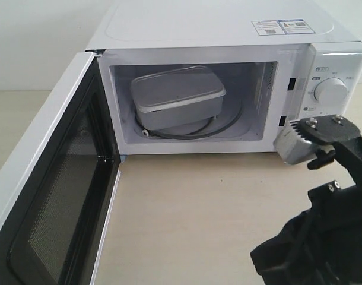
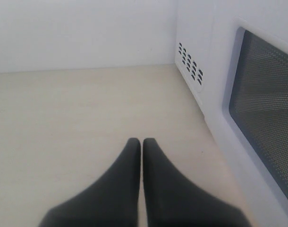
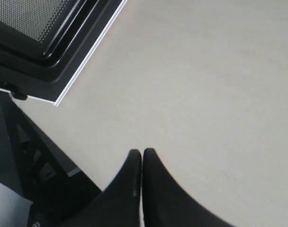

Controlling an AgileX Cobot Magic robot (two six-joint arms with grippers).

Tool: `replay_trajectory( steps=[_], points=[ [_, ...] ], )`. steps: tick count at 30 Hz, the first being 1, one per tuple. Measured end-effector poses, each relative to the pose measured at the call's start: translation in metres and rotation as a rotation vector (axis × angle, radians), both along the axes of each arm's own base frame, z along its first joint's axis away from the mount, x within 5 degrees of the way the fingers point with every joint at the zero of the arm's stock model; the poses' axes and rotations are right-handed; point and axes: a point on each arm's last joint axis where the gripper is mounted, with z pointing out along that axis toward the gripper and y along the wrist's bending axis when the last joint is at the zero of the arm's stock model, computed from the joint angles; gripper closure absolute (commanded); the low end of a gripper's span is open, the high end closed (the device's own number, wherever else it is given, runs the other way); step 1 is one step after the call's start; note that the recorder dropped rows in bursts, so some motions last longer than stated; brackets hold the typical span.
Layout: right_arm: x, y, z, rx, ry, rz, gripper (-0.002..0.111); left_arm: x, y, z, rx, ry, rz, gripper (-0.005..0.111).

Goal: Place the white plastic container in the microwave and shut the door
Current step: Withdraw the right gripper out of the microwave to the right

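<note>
the door (image 1: 56, 178) swung wide walls off the left (hinge side); table (image 1: 199, 208) fronting the microwave (image 1: 199, 24) lies open

Left gripper (image 2: 142, 142) closed; right gripper (image 3: 142, 152) closed.

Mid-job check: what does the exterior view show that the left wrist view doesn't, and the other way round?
Exterior only: the white plastic container sitting inside the microwave cavity, a dial and the right arm. Left wrist only: the left end effector, shut and empty, and the side vents. Both: the open door and the table.
</note>
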Motion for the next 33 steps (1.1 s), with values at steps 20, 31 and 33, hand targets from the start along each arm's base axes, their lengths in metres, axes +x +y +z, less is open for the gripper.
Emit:
replay_trajectory(
  steps=[20,31,33],
  points=[
    [-0.0096,-0.0033,0.0049,-0.003,-0.01,0.064,0.108,0.0,0.0,0.0,0.0,0.0,0.0,0.103],
    [-0.0096,-0.0033,0.0049,-0.006,-0.015,0.07,0.108,0.0,0.0,0.0,0.0,0.0,0.0,0.103],
    [-0.0096,-0.0033,0.0049,-0.006,-0.017,0.072,0.108,0.0,0.0,0.0,0.0,0.0,0.0,0.103]
  ],
)
